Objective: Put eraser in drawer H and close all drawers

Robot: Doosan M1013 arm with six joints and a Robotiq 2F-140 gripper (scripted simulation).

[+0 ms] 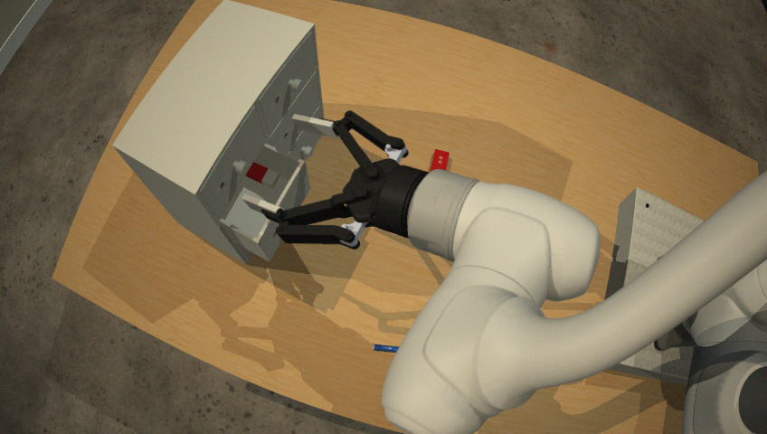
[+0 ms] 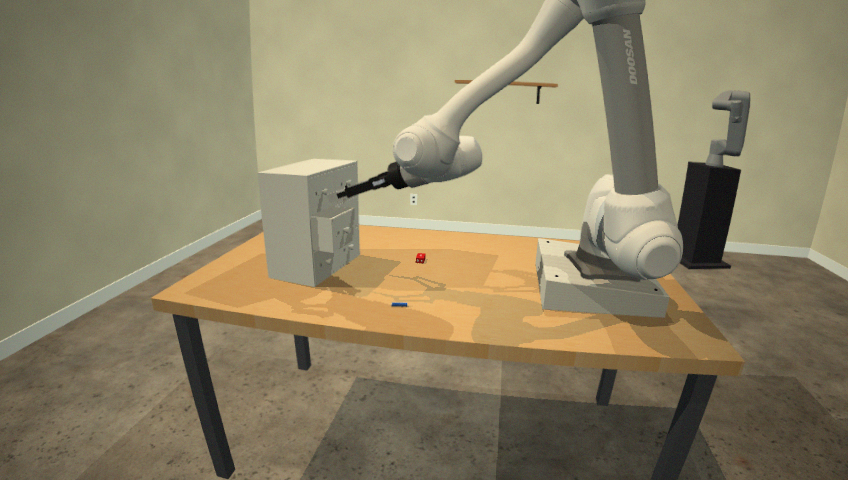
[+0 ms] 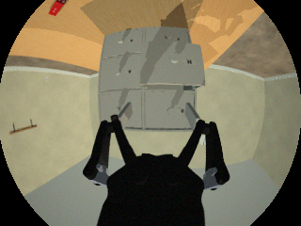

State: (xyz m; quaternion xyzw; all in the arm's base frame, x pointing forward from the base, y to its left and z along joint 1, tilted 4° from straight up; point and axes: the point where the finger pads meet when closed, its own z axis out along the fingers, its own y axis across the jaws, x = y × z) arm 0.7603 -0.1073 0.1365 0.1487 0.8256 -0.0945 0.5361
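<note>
The small grey chest (image 1: 215, 107) stands at the table's far left, and also shows in the exterior view (image 2: 309, 220). One drawer (image 1: 252, 217) (image 2: 336, 233) in its lower rows is pulled partway out; I cannot read its letter. The red eraser (image 1: 257, 172) is within the pulled-out tray's outline, apart from both fingers; I cannot tell whether it rests on the tray floor. My gripper (image 1: 288, 164) is open wide just in front of the chest's face, fingers spread either side of the eraser, holding nothing. The wrist view shows the open fingers facing the chest, with the eraser hidden.
A small red block (image 1: 440, 159) (image 2: 420, 257) lies on the table behind my wrist. A thin blue pen (image 1: 386, 348) (image 2: 399, 304) lies near the front edge. The arm's grey base plate (image 1: 657, 241) takes the table's right end.
</note>
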